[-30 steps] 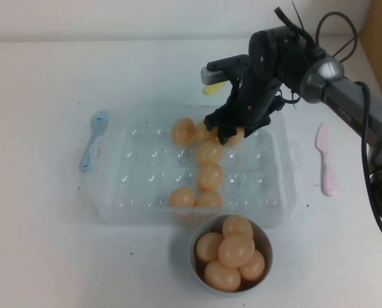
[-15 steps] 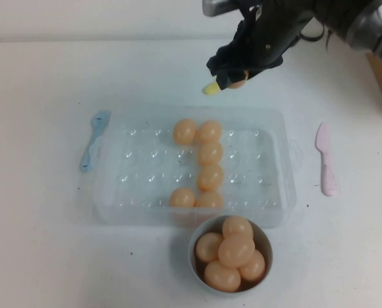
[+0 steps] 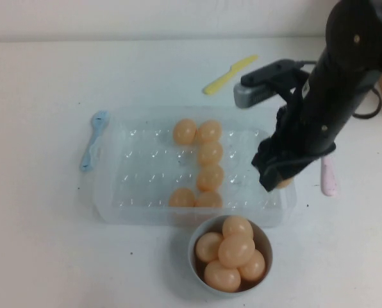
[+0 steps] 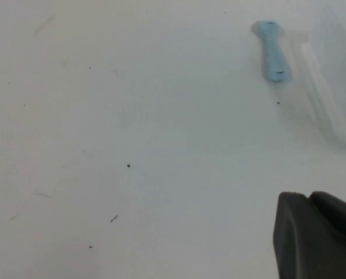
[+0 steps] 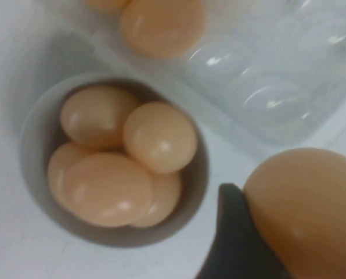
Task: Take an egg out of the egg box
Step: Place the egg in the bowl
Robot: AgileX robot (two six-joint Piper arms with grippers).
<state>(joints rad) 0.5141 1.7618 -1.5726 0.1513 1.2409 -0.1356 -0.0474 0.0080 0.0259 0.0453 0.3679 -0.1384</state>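
We see the table, then the egg box with 6 eggs, the bowl in front with 5; right gripper over the box's right end clamps the egg; left gripper over bare table, can't tell its state

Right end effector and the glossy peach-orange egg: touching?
Touching. The right wrist view shows the right end effector's dark finger pressed against the glossy peach-orange egg.

The right end effector holds the egg over the egg box's right edge, the bowl just before-left of it.
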